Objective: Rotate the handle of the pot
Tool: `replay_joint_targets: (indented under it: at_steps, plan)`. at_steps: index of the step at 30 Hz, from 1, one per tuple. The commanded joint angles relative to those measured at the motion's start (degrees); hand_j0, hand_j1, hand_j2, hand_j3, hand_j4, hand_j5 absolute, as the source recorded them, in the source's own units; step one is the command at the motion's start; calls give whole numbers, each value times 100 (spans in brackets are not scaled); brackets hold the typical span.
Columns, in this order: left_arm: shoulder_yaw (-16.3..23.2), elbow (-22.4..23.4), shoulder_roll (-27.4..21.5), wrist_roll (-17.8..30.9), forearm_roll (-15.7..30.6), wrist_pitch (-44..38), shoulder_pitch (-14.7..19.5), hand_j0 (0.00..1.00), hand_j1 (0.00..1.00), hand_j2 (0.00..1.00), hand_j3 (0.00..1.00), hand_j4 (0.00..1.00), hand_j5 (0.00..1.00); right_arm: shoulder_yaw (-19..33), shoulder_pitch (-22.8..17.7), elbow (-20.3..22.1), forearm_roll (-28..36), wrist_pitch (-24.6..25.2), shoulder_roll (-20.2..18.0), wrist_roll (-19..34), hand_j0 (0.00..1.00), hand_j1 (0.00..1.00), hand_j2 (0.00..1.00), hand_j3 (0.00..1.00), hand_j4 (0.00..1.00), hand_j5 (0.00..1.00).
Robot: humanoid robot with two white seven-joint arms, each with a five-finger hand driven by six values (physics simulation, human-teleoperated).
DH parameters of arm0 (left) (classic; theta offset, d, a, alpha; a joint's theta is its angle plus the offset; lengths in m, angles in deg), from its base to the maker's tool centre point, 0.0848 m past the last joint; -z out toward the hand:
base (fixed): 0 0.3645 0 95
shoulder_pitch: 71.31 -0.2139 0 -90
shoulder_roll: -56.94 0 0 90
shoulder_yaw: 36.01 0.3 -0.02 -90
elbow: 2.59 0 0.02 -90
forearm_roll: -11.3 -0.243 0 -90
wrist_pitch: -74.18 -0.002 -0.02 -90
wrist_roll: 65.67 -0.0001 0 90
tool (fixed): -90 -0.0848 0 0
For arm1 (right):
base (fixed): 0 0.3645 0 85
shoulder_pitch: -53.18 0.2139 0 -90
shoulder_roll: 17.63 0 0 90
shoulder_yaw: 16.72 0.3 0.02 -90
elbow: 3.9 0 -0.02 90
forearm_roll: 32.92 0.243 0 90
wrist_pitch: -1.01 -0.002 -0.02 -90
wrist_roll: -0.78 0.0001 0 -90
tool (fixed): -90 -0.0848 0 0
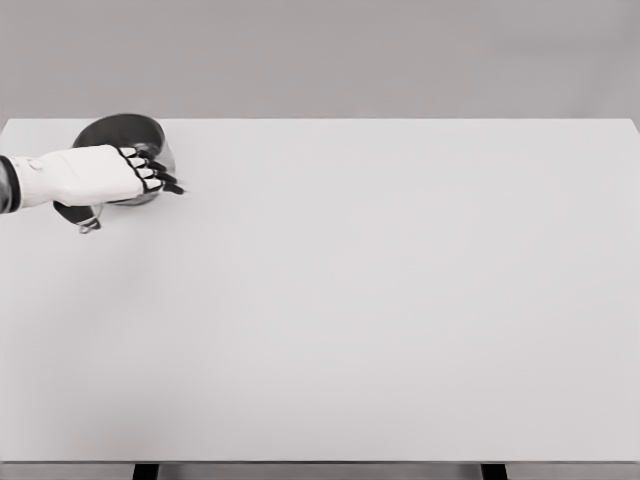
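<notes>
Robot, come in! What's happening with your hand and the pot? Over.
Left hand over pot, fingers curled at its near side. Grasp unclear. Right arm unseen. Table unobstructed.

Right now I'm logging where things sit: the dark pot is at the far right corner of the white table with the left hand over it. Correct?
Not quite. The pot sits at the far left corner of the white table, not the right. The head view shows it there, with the left hand over its near side, as you said.
</notes>
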Motion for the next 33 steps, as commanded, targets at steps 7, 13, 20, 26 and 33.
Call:
replay_joint_targets:
  at_steps: [7,13,20,26,33]
  plan:
    - [-22,463,-19,-12,-127,-6,9,100,100,100,100,100,100,-1,0,-8,3,-7,-1,2,100,100,100,100,100,100]
    - [-92,534,-98,-30,-119,-6,9,100,100,100,100,100,100,-1,0,1,3,2,-1,2,100,100,100,100,100,100]
    - [-365,965,-124,-65,-119,-15,9,100,100,100,100,100,100,-1,0,1,3,-7,-1,2,100,100,100,100,100,100]
    - [-356,1272,-124,-627,-127,-33,9,100,100,100,100,100,100,-1,0,-8,3,2,-1,2,100,100,100,100,100,100]
    - [-330,1553,-72,-1067,-400,-270,9,100,100,100,100,100,100,-1,0,1,3,-7,-1,2,100,100,100,100,100,100]
